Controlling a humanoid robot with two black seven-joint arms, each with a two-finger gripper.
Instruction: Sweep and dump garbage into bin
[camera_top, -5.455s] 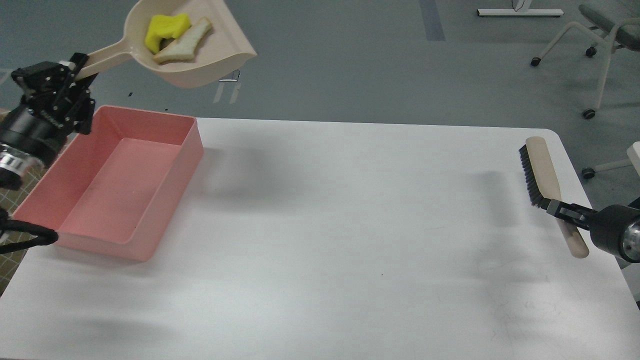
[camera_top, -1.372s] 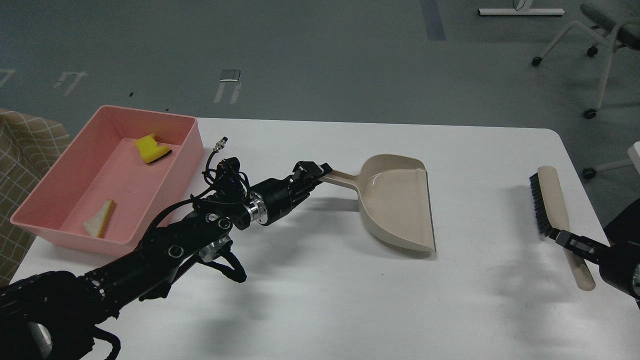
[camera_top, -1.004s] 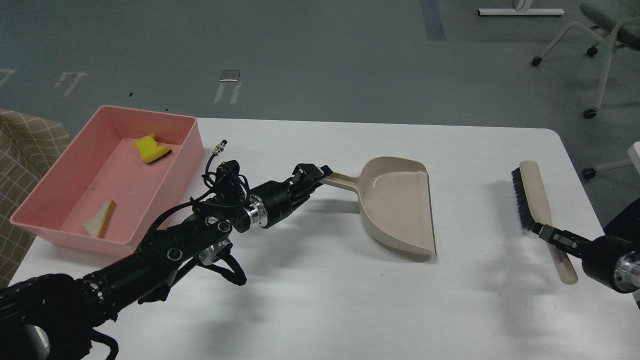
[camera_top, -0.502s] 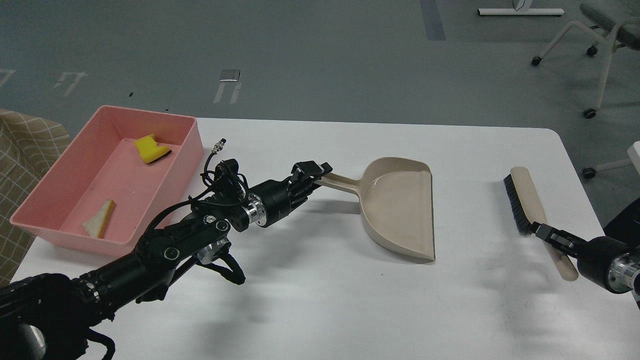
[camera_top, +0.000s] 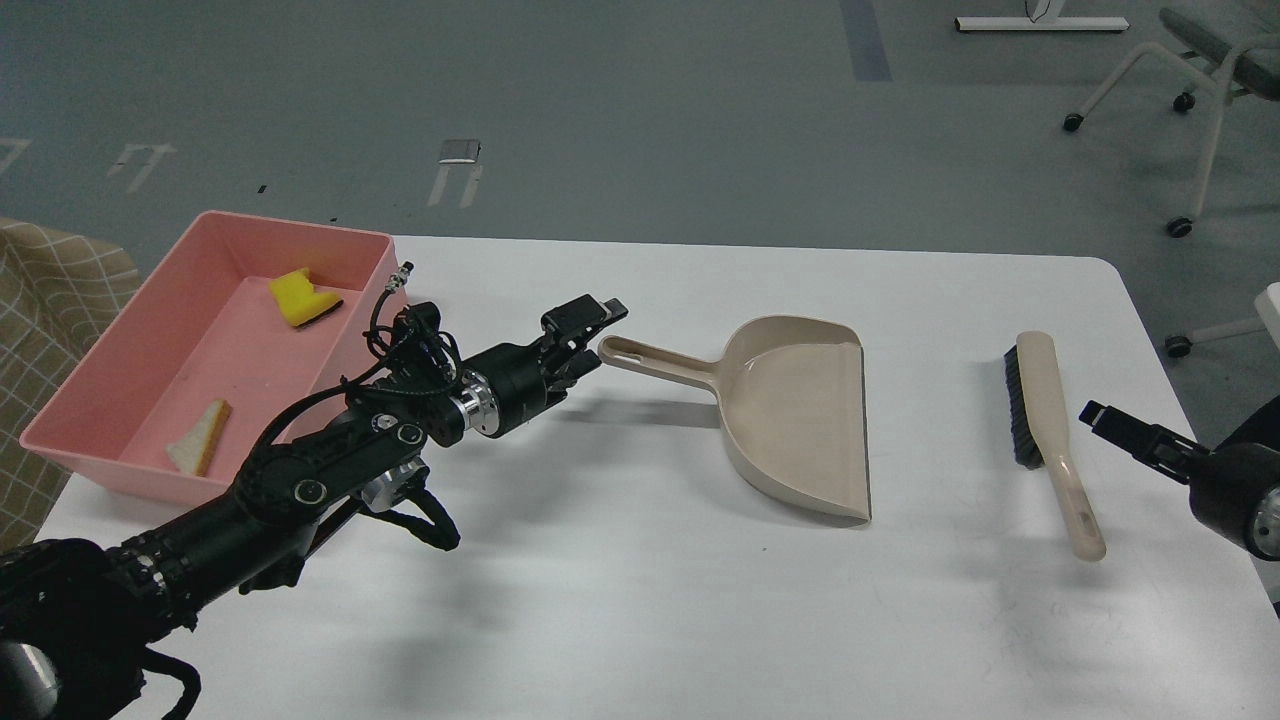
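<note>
**Scraps in the bin, both tools lying free on the surface**

Head view: my left gripper (camera_top: 588, 322) hangs just left of the end of the dustpan (camera_top: 795, 420) handle, apart from it. Its fingers (camera_top: 585, 311) stand parted with nothing between them. The arm runs back from there toward the near left corner, low over the white surface (camera_top: 640, 600).

The beige dustpan lies flat near the middle of the surface, its handle pointing left toward my left gripper and its open mouth facing right. It is empty.

The pink bin (camera_top: 120, 440) sits at the far left of the surface. Both pieces of garbage are inside it: the yellow scrap (camera_top: 302, 299) lies toward the far end of the bin floor, and the off-white strip (camera_top: 202, 438) lies toward the near end, close to the near wall. The two are well apart.

On the right, the brush (camera_top: 1045, 432) lies on the surface, bristles at the far end and facing left, handle running toward me. My right gripper (camera_top: 1125, 428) is just to the right of it and not touching it. It is seen edge-on and dark, so I cannot tell how far its fingers stand apart; nothing is held in them.
</note>
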